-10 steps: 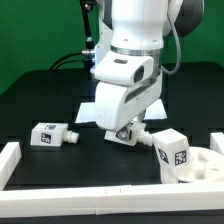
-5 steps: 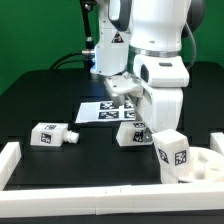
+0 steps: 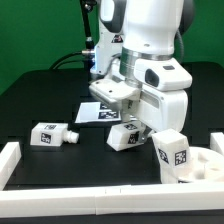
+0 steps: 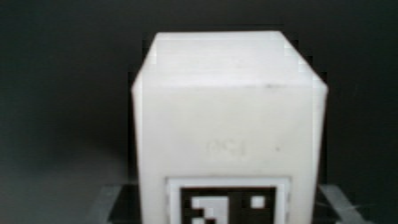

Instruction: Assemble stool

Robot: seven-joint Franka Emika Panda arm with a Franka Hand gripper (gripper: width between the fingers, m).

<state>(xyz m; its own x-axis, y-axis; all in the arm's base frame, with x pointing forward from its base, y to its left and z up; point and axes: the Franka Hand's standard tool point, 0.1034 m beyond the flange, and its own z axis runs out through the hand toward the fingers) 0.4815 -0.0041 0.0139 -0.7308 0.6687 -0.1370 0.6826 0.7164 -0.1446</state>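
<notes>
**Claw closed on the centre leg, mid-frame**

Your claw (image 3: 128,127) sits at the middle of the exterior frame. Its two fingers are closed on the upper end of the centre leg (image 3: 124,138), a short white block with a tag on its face. You cannot tell from here whether that leg's lower end touches the black surface (image 3: 40,100) or hangs just above it.

The marker board (image 3: 96,113) lies flat just behind the claw toward the frame's left, partly hidden by the arm. The lying leg (image 3: 50,134) rests on its side at the frame's left-centre, with its narrow end pointing toward the claw and well apart from it. At lower right the upright leg (image 3: 174,150) stands just beside the held one and is the nearest thing to your claw. It overlaps the seat disc (image 3: 203,168), which the frame's right edge cuts off. Whether that leg stands in the disc or beside it is not clear. A white front rail (image 3: 90,196) runs along the bottom of the frame, and a side rail (image 3: 9,160) closes the lower left corner.

Your arm (image 3: 150,50) fills the upper centre, with the wrist bent down and the claw aimed at the surface.

In the wrist view the centre leg (image 4: 222,110) fills the middle strip of the picture. It sits squarely in line with the claw, its tag is partly cut by the frame edge, and the background is dark.
</notes>
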